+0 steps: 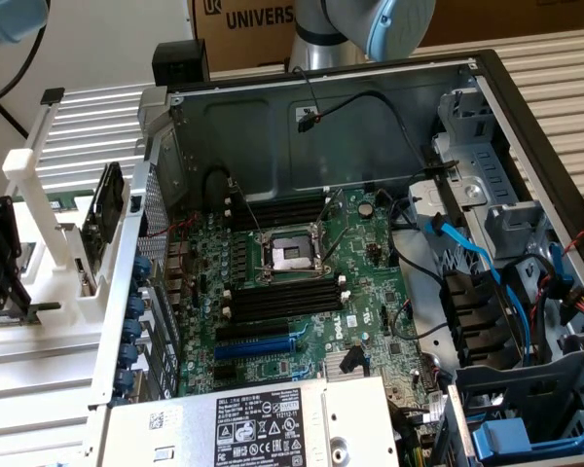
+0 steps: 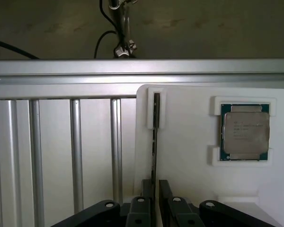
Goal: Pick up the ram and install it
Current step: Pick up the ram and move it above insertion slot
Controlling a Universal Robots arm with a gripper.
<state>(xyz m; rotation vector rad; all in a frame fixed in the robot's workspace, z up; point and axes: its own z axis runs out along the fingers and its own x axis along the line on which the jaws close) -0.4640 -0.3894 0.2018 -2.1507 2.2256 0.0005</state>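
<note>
Presently, pick-up stage: hand slightly open, holding nothing, jaws straddling the edge-on ram in its white holder; gripping calls for centred, even closure.

Thin dark ram, edge-on, standing in the white holder slot

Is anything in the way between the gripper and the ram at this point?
Nothing visible is. In the wrist view the open gripper straddles the ram, which stands on edge in a slot of the white holder, one finger on each side. The CPU chip sits apart in its own recess.
</note>
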